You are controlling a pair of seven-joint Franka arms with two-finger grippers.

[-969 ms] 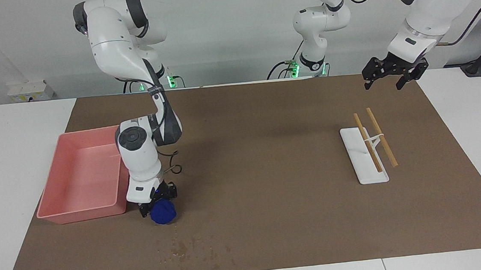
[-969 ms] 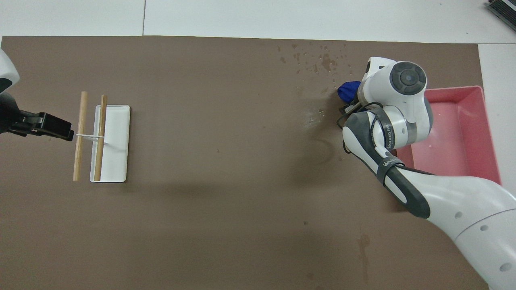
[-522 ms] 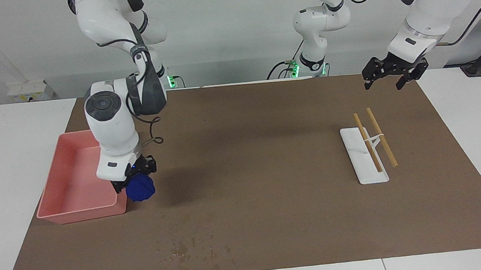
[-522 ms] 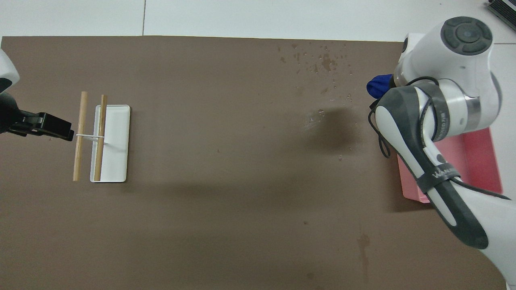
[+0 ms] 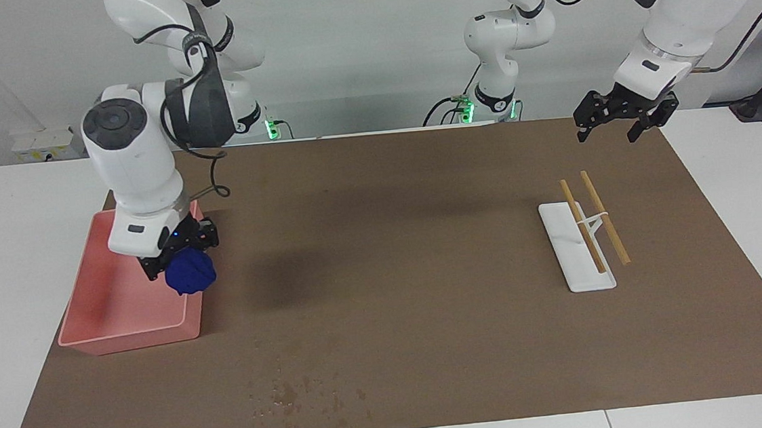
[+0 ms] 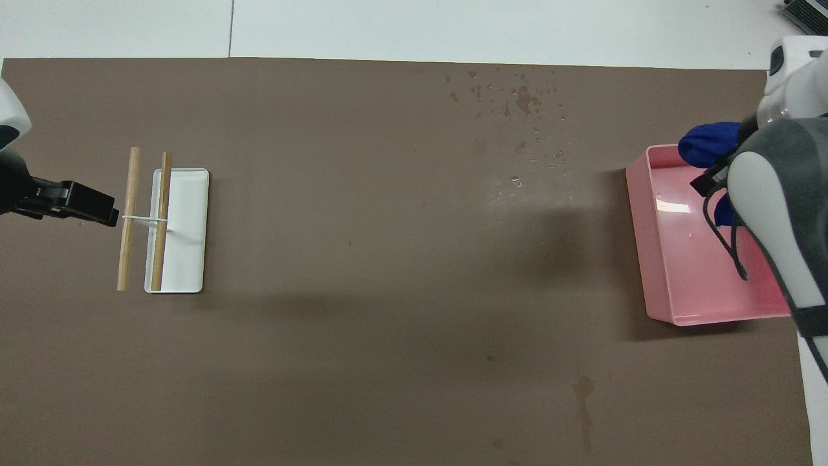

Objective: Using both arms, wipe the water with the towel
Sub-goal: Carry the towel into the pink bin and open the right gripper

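1. One pink tray (image 5: 83, 312) sits at the right arm's end of the mat. It is a smooth, shiny box with low walls.
2. The right gripper (image 5: 177, 254) hangs in the air over the tray's edge, at about 2 o'clock of the tray in the facing view. Its fingers are squeezed tight on one towel (image 5: 190, 272), a soft, deep blue cloth bunched into a ball.
3. The overhead view shows only a bit of the towel (image 6: 708, 139); the arm covers the gripper there.
4. The water (image 5: 293, 392) is a patch of small dark, slightly shiny specks on the brown mat (image 5: 410, 239), at about 5 o'clock from the tray in the facing view and farther from the robots than it.
5. One flat white rack (image 5: 571, 253) holds two thin wooden sticks (image 5: 606, 220), toward the left arm's end.
6. The left gripper (image 5: 625, 116) waits in the air over the mat's edge, at about 1 o'clock of the rack, with its black fingers spread apart and nothing in them.
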